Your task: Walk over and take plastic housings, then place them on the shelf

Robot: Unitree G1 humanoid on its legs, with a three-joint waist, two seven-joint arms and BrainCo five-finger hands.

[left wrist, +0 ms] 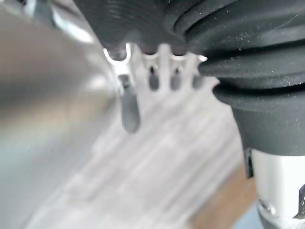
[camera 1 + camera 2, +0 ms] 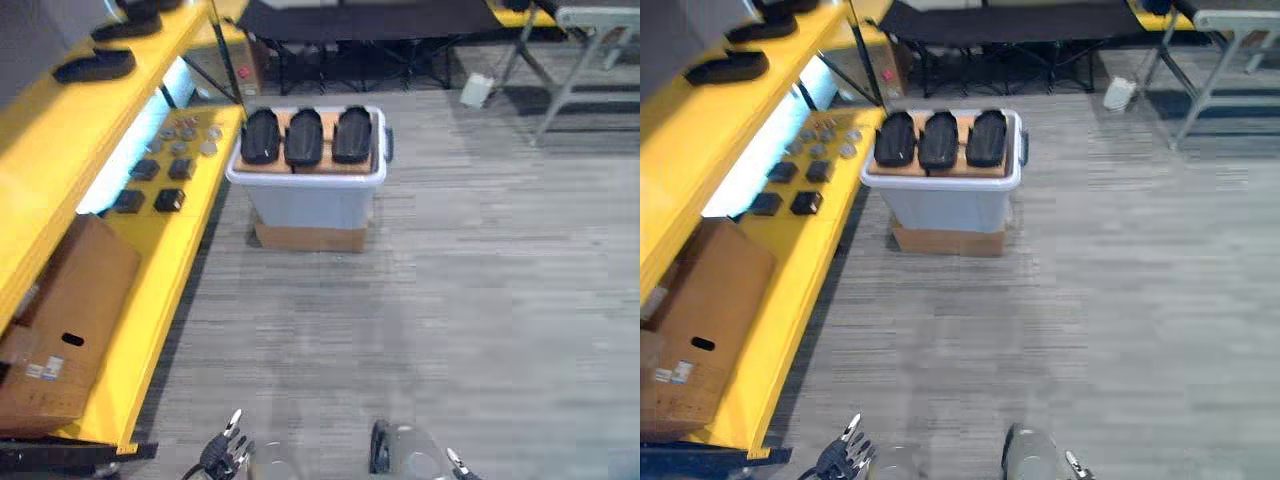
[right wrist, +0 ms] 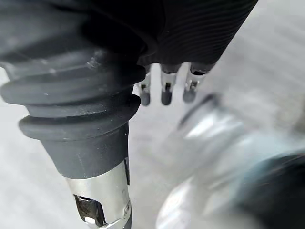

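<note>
Yellow shelf is running along the robot's left, its lower level carrying a cardboard box and small dark and grey parts, its upper level carrying at least three shelved housings. Pale plastic bin is standing on a brown carton just beside the shelf's far end, with grey plank floor lying between it and the hands. Three black plastic housings are lying side by side on a brown board atop the bin, long axes pointing away from the robot. Black cot frame and grey table legs are standing behind. Left hand and right hand are hanging low, fingers straight and relaxed, holding nothing
</note>
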